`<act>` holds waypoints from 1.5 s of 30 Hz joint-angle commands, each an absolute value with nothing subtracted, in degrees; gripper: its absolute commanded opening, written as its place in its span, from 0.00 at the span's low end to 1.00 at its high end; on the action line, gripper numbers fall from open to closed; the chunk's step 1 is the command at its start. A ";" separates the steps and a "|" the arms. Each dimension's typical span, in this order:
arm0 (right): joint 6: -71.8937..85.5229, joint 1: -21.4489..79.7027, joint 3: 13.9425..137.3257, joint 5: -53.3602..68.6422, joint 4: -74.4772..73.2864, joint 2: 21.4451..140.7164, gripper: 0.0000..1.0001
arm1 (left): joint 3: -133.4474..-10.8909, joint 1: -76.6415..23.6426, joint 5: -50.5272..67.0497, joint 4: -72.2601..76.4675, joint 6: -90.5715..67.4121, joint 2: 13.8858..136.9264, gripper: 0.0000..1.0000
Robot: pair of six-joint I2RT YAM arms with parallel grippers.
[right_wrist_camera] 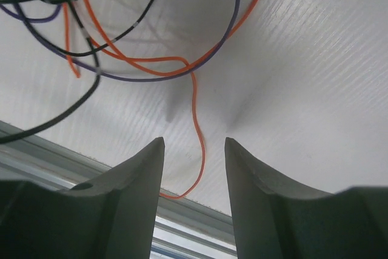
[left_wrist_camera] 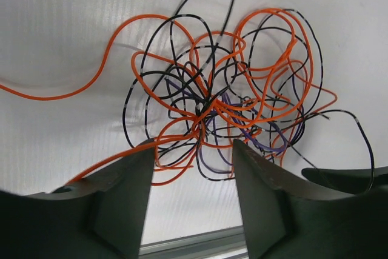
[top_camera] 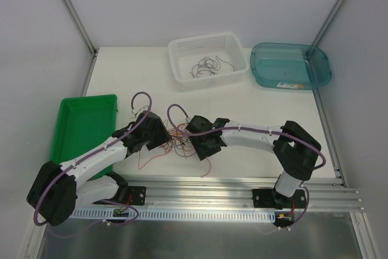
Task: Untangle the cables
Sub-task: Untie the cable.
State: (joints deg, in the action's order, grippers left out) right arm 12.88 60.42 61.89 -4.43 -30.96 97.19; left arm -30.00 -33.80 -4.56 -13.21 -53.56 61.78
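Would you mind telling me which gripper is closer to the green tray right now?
Left. The left gripper sits just right of the green tray; the right gripper lies farther right, beyond the cables.

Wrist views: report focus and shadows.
Left wrist: the cables are sharp and throw soft shadows on the white table; the dark left fingers are slightly soft. Right wrist: the orange strand is crisp, with a faint shadow beside it; the right fingers look soft.
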 commanded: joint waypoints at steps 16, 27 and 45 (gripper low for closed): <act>15.73 60.65 66.89 -4.66 -39.29 104.15 0.16 | -31.20 -31.56 -10.11 -13.45 -56.78 61.53 0.20; 15.73 53.03 59.34 -6.77 -39.90 94.42 0.01 | -31.99 -25.06 -9.76 -13.97 -53.09 60.04 0.19; 11.25 18.18 49.92 1.50 -37.17 71.18 0.01 | -31.80 -18.19 4.61 -14.77 -47.21 55.45 0.32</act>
State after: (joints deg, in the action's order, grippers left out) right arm 13.37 15.44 46.28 -0.67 -35.64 70.54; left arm -28.42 -18.28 -4.38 -15.77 -50.76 53.87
